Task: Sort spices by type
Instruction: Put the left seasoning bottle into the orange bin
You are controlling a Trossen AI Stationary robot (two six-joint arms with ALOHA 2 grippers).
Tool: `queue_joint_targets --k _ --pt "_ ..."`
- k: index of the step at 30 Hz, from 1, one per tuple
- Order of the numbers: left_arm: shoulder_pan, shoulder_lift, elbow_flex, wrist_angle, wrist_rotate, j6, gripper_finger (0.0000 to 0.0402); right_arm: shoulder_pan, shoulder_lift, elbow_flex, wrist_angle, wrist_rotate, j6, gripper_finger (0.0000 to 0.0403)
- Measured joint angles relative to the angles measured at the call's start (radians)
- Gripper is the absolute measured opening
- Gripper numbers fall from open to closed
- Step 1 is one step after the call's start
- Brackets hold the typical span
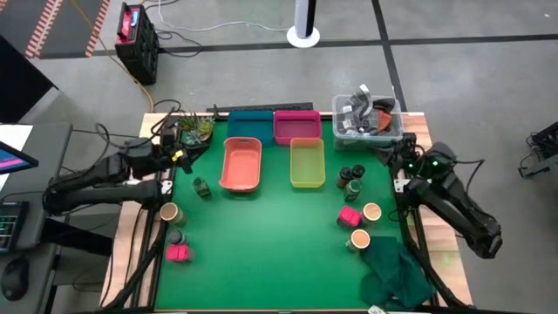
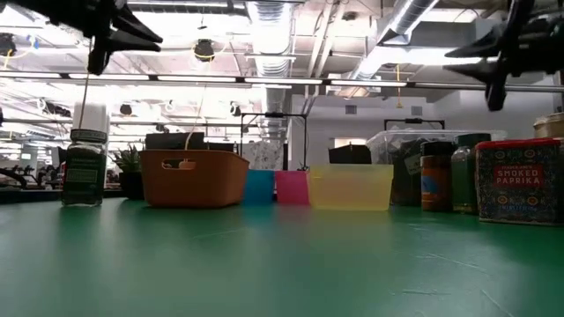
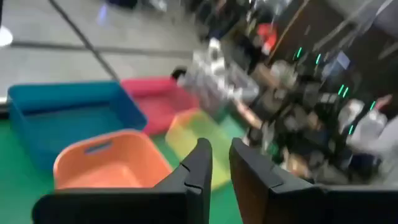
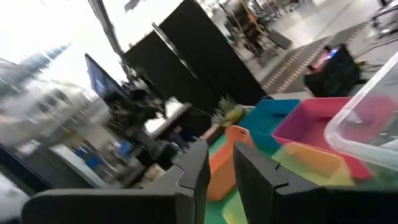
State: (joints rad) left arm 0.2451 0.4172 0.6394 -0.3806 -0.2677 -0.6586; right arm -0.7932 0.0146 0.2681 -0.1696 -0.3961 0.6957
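While both arms are hanging at the table's side edges, the left gripper [image 3: 221, 163] and right gripper [image 4: 221, 163] are showing narrow, empty gaps. Spice jars [image 1: 353, 181] are sitting just beside the right gripper, with open green mat [image 1: 270, 244] between the arms.

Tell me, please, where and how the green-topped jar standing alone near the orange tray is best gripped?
Probably by its round body, just under the cap. The green-topped jar stands upright with bare mat around it, so the left gripper, nearby, could come straight down from above and close across it.
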Motion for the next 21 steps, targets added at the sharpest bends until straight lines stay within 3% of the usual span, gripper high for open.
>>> queue_joint_targets --k 6,13,21 --pt "0.000 0.125 0.167 -0.230 0.055 0.041 0.0104 0.063 0.118 0.209 -0.234 0.048 -0.197 0.0103" --pt "0.000 0.226 0.326 -0.466 0.090 0.056 0.0174 0.167 0.401 0.425 -0.351 0.052 -0.372 0.0110" --pt "0.000 0.340 0.462 -0.768 0.190 0.108 0.0202 0.303 0.728 0.640 -0.435 0.069 -0.571 0.0211"
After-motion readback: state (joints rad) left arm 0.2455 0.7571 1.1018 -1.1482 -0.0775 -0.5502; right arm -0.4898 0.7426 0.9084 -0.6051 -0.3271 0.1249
